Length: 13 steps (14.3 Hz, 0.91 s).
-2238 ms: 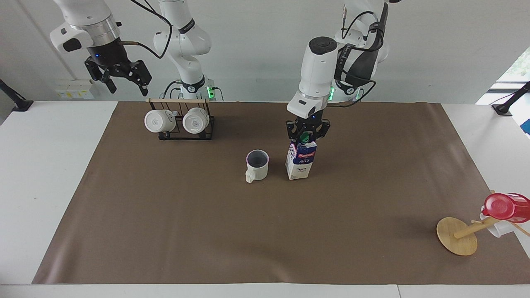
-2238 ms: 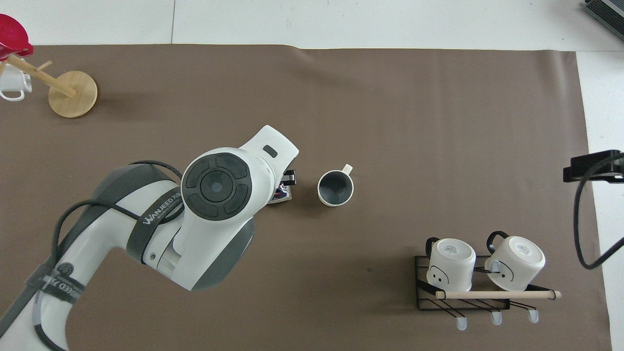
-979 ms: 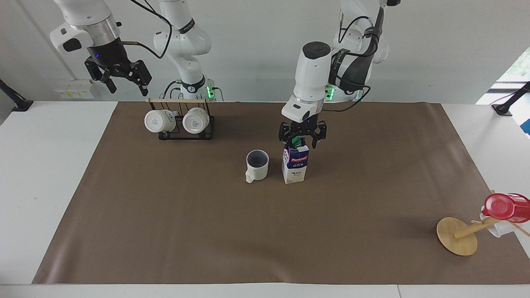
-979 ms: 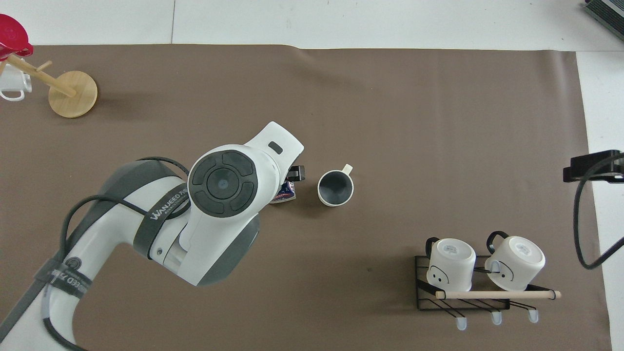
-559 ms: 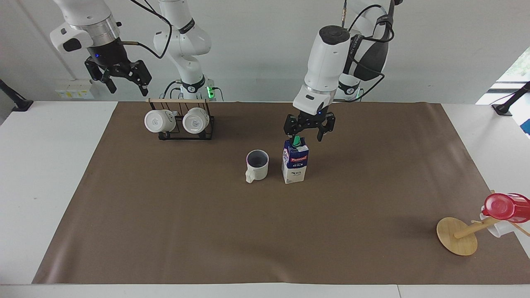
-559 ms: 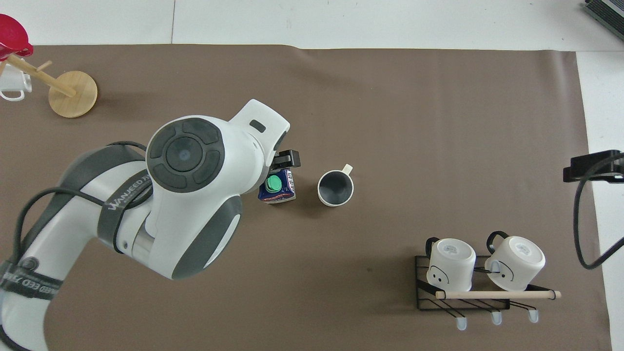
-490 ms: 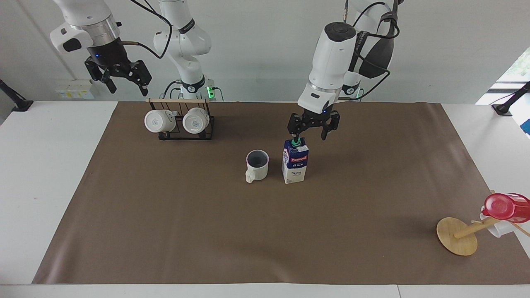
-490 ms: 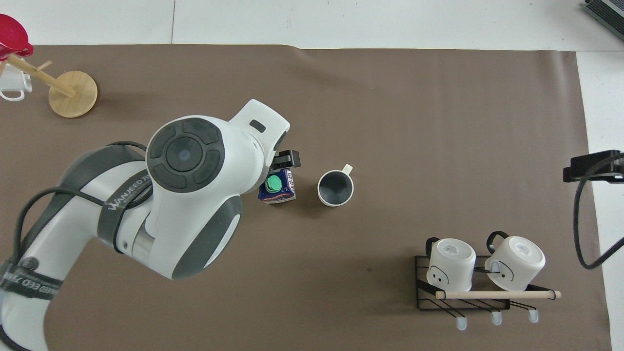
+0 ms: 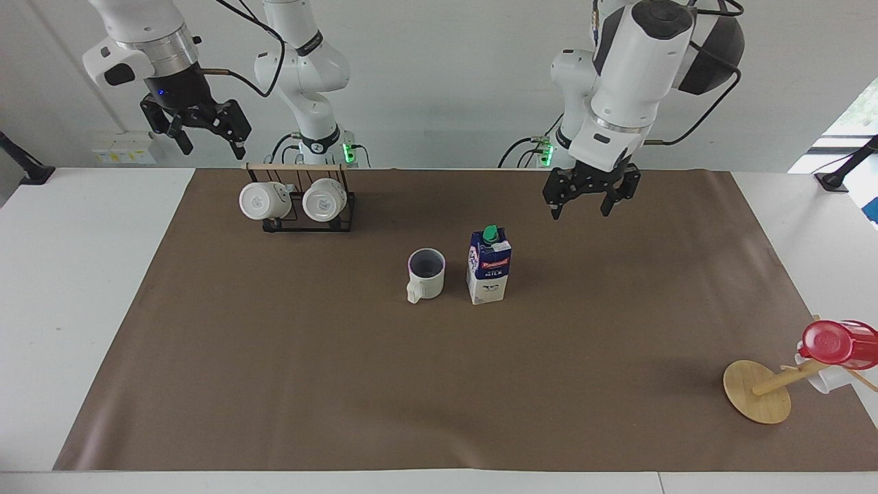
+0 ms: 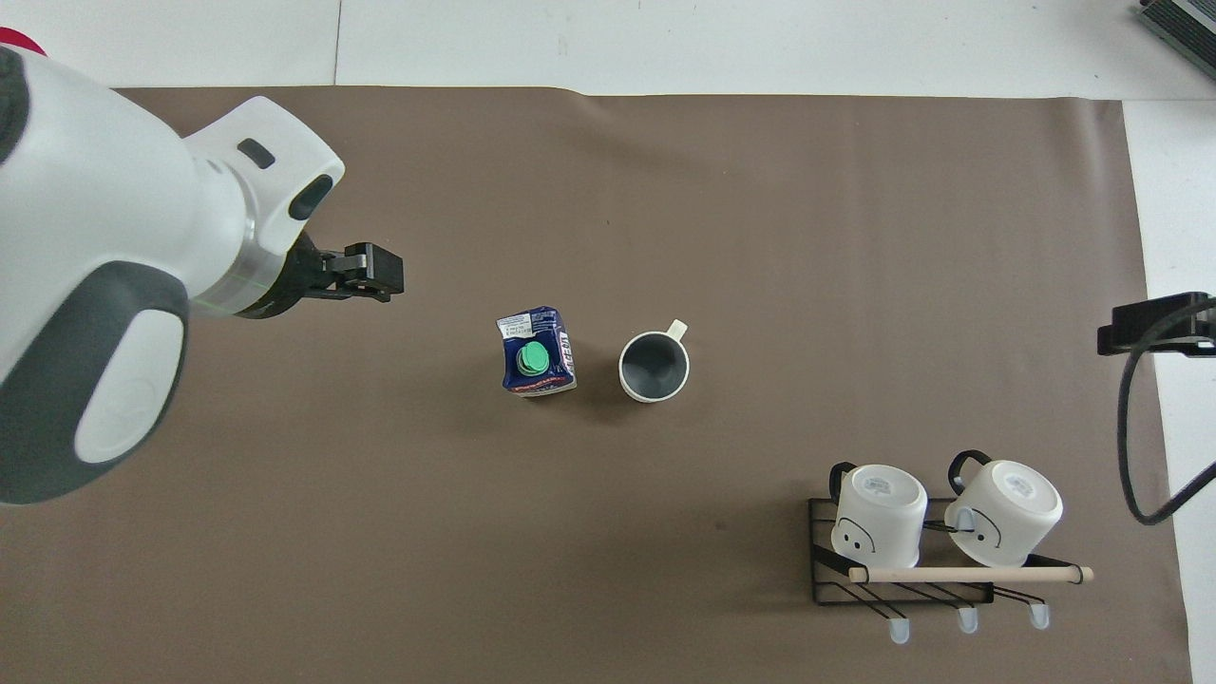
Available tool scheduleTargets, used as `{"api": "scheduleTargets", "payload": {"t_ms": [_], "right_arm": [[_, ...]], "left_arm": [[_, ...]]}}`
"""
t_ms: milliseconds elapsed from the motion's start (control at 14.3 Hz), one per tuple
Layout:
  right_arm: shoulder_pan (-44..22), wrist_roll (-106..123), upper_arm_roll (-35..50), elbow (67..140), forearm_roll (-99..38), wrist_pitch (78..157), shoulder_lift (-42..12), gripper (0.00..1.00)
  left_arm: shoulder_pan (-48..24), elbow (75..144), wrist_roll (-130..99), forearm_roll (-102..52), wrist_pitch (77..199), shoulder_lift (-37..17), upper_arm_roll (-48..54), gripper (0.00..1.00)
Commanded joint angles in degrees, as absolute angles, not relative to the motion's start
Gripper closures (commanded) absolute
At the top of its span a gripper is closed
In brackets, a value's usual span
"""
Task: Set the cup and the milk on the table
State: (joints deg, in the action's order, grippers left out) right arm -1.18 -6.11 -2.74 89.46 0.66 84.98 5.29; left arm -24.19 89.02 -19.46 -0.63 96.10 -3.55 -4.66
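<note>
The cup (image 9: 426, 273) stands upright on the brown sheet of the table (image 9: 343, 384), handle pointing away from the robots; it also shows in the overhead view (image 10: 654, 367). The milk (image 9: 489, 265) stands upright beside it, toward the left arm's end, green cap up; it also shows in the overhead view (image 10: 537, 364). My left gripper (image 9: 582, 207) is open and empty, raised over the sheet, apart from the milk and toward the left arm's end. My right gripper (image 9: 209, 142) is open and empty, held high above the mug rack, waiting.
A black wire rack (image 9: 307, 206) with a wooden rod holds two white mugs near the right arm's base. A tilted wooden mug tree (image 9: 758, 391) with a red cup (image 9: 838, 343) and a white mug stands at the sheet's corner farthest from the robots, at the left arm's end.
My left gripper let go of the milk, rose off its cap and swung away toward the left arm's end. The milk now stands free. The cup and right arm have not moved.
</note>
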Motion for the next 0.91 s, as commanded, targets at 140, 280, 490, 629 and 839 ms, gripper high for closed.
{"api": "scheduleTargets", "payload": {"t_ms": [140,280,490,629,839], "right_arm": [[-0.8,-6.5,-2.6,90.1,-0.4,84.4,6.2,0.0],[-0.8,-6.5,-2.6,90.1,-0.4,84.4,6.2,0.0],[-0.8,-6.5,-2.6,90.1,-0.4,84.4,6.2,0.0],[-0.8,-6.5,-2.6,90.1,-0.4,84.4,6.2,0.0],[-0.8,-6.5,-2.6,90.1,-0.4,84.4,6.2,0.0]], "left_arm": [[-17.4,88.9,-7.6,-0.7,90.2,0.2,-4.1,0.0],[-15.8,88.9,-6.9,-0.3,89.2,1.1,-4.3,0.0],[-13.3,88.9,-2.8,-0.3,88.3,1.2,-4.5,0.0],[-11.3,88.9,-2.0,-0.4,87.6,1.2,-4.6,0.0],[-10.2,88.9,-2.1,-0.4,87.6,1.3,-4.6,0.0]]}}
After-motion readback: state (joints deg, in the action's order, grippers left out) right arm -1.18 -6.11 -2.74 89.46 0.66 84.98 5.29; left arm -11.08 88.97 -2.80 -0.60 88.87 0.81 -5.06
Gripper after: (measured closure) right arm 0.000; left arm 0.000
